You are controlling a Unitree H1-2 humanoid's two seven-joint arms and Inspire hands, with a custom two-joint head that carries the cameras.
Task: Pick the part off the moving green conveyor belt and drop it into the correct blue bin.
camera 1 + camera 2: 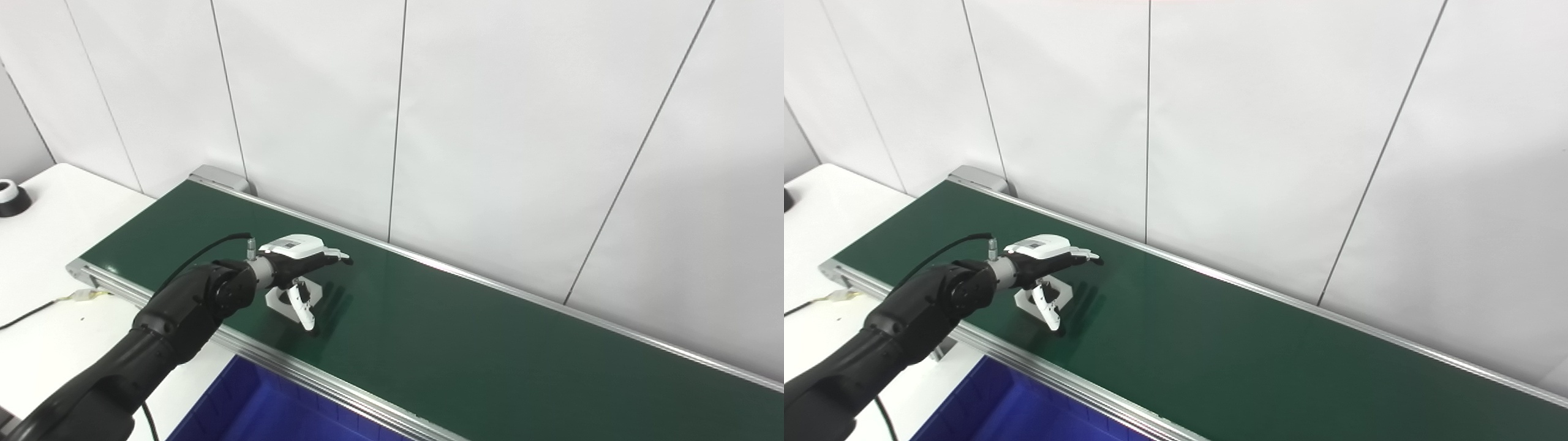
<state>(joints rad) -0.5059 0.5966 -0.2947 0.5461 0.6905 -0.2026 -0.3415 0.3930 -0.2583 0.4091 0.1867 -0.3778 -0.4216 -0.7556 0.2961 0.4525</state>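
Note:
A flat white part (283, 302) with a round hole lies on the green conveyor belt (465, 343) near its left end. My left hand (297, 260) hovers just over it, fingers stretched out and apart, thumb (303, 306) pointing down beside the part. The hand holds nothing. It also shows in the right eye view (1047, 257), with the part (1029, 301) under it. A blue bin (263, 404) stands below the belt's near edge. My right hand is not in view.
A white table (49, 245) lies to the left, with a black and white round object (11, 197) at its far left and a cable (37, 309) near the belt's end. A white panelled wall stands behind the belt.

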